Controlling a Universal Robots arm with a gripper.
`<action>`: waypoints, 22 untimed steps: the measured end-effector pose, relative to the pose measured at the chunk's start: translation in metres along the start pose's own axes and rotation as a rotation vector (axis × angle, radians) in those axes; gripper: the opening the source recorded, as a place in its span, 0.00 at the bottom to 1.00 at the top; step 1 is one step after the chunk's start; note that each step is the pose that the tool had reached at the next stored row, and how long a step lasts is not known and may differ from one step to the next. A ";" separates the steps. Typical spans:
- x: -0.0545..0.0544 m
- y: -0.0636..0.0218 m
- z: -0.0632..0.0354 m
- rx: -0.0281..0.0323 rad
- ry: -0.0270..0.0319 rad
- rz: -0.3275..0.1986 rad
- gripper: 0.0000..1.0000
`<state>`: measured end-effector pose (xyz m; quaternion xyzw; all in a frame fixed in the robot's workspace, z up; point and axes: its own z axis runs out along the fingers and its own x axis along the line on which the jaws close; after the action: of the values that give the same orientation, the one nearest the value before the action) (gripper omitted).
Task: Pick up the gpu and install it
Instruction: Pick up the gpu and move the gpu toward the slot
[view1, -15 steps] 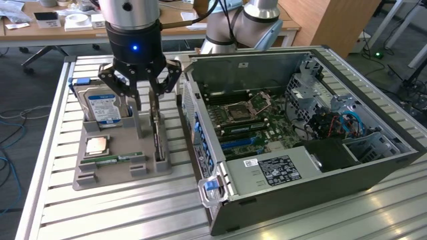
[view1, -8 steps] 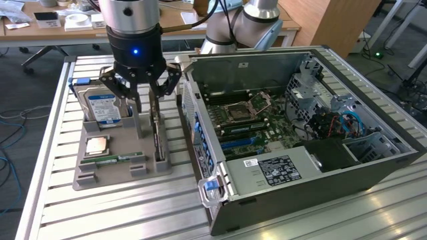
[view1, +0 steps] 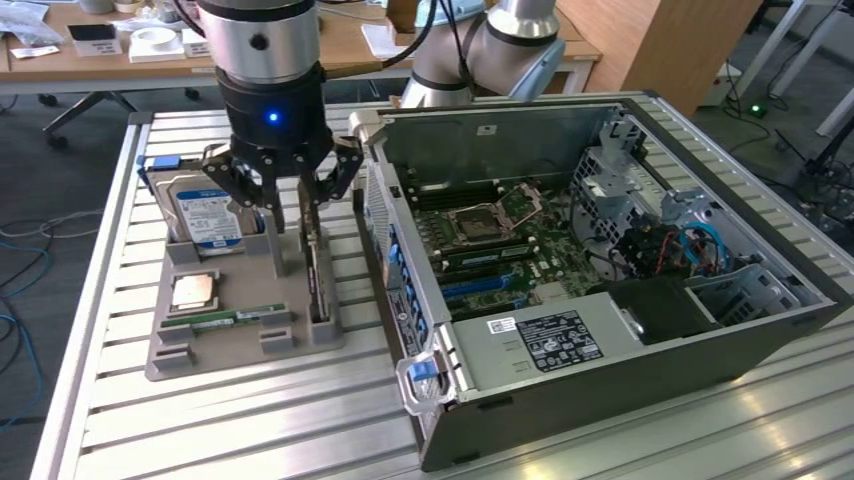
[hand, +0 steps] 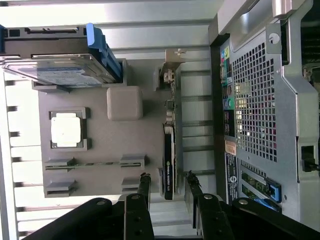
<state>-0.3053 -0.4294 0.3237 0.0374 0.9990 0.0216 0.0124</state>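
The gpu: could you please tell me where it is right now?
In the exterior view the gpu stands on edge in the grey holder, on its side nearest the computer case, with the open gripper straddling it.

The gpu stands upright on its long edge, seated in a slot of the grey holder. It is a thin dark card, shown edge-on in the exterior view. The wrist view shows the gpu with a black face, a small label and a bare metal bracket at one end. In the exterior view it sits at the holder's 3 o'clock side, running from 12 to 6. It is just beside the open case and is not installed.
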 end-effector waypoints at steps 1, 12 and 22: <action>0.000 -0.0002 0.0084 -0.0001 0.0000 0.000 0.42; -0.004 0.0023 0.0294 -0.0001 -0.0001 0.000 0.42; -0.004 0.0042 0.0477 -0.0001 -0.0001 0.000 0.42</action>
<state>-0.3001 -0.4234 0.2764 0.0374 0.9990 0.0217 0.0125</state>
